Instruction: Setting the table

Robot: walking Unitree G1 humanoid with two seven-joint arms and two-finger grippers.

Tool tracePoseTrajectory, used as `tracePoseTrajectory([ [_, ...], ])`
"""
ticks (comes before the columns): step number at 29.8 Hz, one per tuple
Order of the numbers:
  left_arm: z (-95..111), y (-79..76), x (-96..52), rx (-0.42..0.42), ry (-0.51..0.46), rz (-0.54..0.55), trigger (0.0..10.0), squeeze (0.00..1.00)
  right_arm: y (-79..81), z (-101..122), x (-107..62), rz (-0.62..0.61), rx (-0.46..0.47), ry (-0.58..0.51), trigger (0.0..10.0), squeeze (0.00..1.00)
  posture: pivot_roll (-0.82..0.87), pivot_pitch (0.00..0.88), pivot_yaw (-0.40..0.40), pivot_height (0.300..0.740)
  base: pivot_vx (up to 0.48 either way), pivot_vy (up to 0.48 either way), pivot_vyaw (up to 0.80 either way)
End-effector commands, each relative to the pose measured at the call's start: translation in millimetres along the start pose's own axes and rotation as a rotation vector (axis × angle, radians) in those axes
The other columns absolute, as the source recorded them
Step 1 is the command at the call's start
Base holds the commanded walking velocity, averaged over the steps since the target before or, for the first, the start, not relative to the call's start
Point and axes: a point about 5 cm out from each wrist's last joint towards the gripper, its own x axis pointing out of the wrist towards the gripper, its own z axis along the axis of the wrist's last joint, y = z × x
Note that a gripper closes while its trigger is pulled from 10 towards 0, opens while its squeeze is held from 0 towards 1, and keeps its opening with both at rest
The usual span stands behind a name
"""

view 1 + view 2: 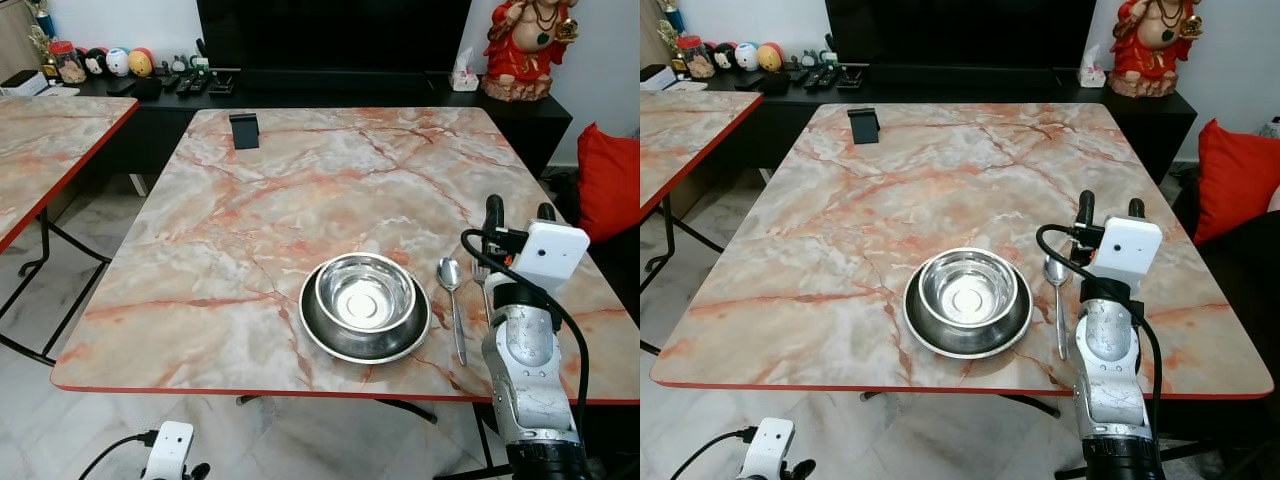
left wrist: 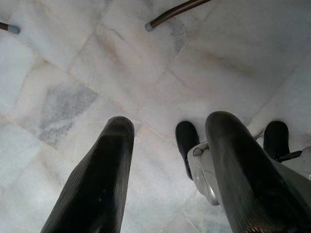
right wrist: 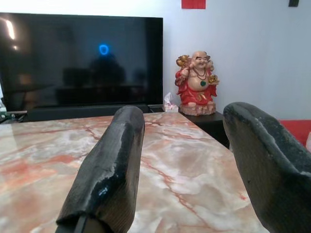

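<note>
While the left gripper [image 2: 167, 145] is hanging low over the pale floor [image 2: 87, 73] with its fingers apart, the right gripper [image 1: 519, 212] is hovering above the marble worktop [image 1: 300, 190], its fingers spread and holding nothing. Well to its left, a steel bowl [image 1: 364, 295] is nesting in a steel plate [image 1: 318, 335]. Just left of the right gripper, a spoon [image 1: 453, 300] is lying beside a fork [image 1: 481, 280], which is partly hiding behind the wrist.

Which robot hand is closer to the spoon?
The right one. The right gripper is raised over the table just beside the spoon, on its right. The left gripper hangs low beside the table, pointing at the floor.
</note>
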Motion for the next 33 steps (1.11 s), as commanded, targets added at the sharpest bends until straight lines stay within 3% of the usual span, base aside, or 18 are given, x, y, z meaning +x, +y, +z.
tracePoseTrajectory([
  [1, -6, -0.6, -1.2, -0.007, 0.021, -0.002, 10.0, 0.00, 0.6, 2, 2.8, -0.003, -0.023, -0.002, 10.0, 0.00, -0.02, 0.000, -0.005, 0.740, 0.000, 0.000, 0.80],
  [7, -7, -0.4, -1.4, -0.003, 0.025, -0.005, 10.0, 0.00, 5.1, 4, 2.7, 0.011, 0.003, -0.012, 10.0, 0.00, -0.02, 0.000, -0.004, 0.740, 0.000, 0.185, 0.80],
  [17, -8, 0.9, -2.0, 0.005, 0.025, -0.007, 10.0, 0.00, 7.5, 3, 3.3, 0.018, 0.026, -0.010, 10.0, 0.00, -0.02, 0.000, 0.004, 0.740, 0.000, 0.382, 0.00],
  [26, -9, 0.5, -2.4, 0.010, 0.026, -0.012, 10.0, 0.00, 0.4, 3, 6.7, -0.003, 0.024, -0.010, 10.0, 0.00, -0.03, 0.000, 0.003, 0.740, 0.000, 0.335, 0.00],
  [33, -8, 0.8, -2.2, 0.014, 0.020, -0.015, 10.0, 0.00, 11.5, 5, 6.0, 0.016, 0.048, -0.009, 10.0, 0.00, -0.02, 0.000, 0.006, 0.740, 0.000, 0.337, 0.00],
])
